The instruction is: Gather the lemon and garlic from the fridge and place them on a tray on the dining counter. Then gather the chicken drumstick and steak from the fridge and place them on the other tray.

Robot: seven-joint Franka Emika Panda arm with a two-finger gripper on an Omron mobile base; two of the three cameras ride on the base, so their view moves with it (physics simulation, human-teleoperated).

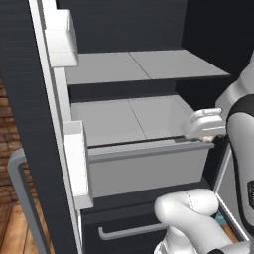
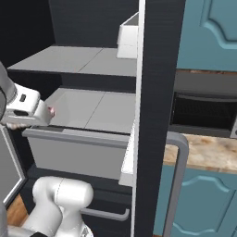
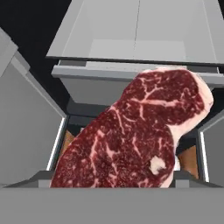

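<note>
The claw (image 1: 211,135) grips the steak (image 3: 140,133) at the front lip of the open fridge (image 1: 124,30) drawer (image 1: 149,166).

In the left base view the white arm rises at the right and its hand reaches left to the drawer's right front corner, a sliver of pink beneath it. In the right base view the hand sits at the drawer's left front corner, level, pointing into the fridge. In the hand view the steak hangs close before the camera, clamped between wide-set fingers on either side of it, in front of the drawer.
</note>
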